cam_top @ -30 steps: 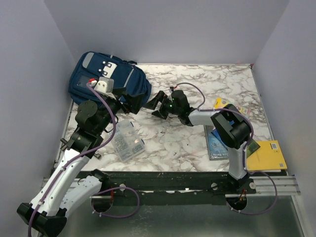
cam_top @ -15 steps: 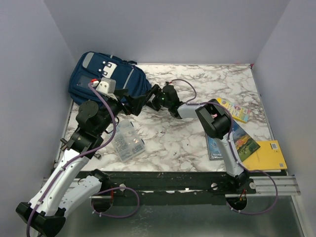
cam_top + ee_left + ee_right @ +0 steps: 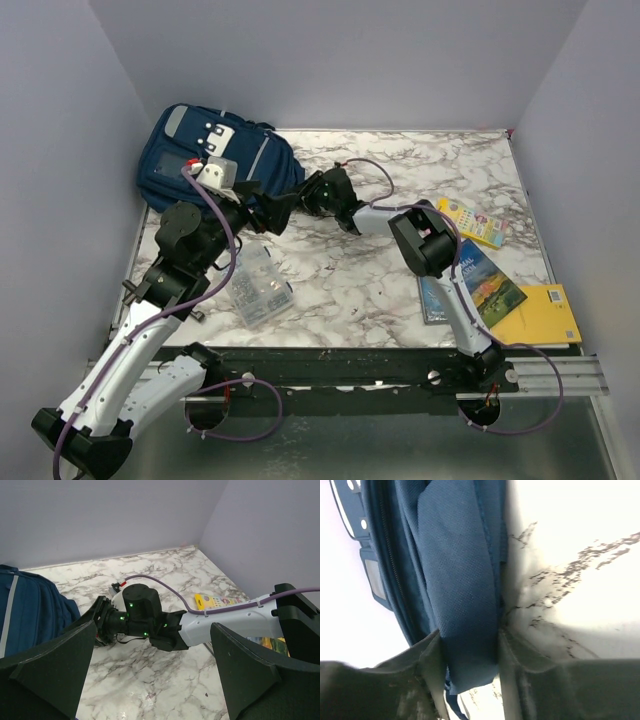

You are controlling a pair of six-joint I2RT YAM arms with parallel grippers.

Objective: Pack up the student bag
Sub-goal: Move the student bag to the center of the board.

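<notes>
The top external camera sits high above and behind the arm bases, looking steeply down over the whole table, bases at 6 o'clock and the student bag distant at 10 o'clock. The left wrist camera looks out low through the left gripper toward the far right corner, catching the right arm at mid range and the bag's edge at 9 o'clock. The right wrist camera, behind the right gripper, sits hard against the same bag, its blue fabric running from 11 o'clock down to 6.

student bag back left, books right
</notes>
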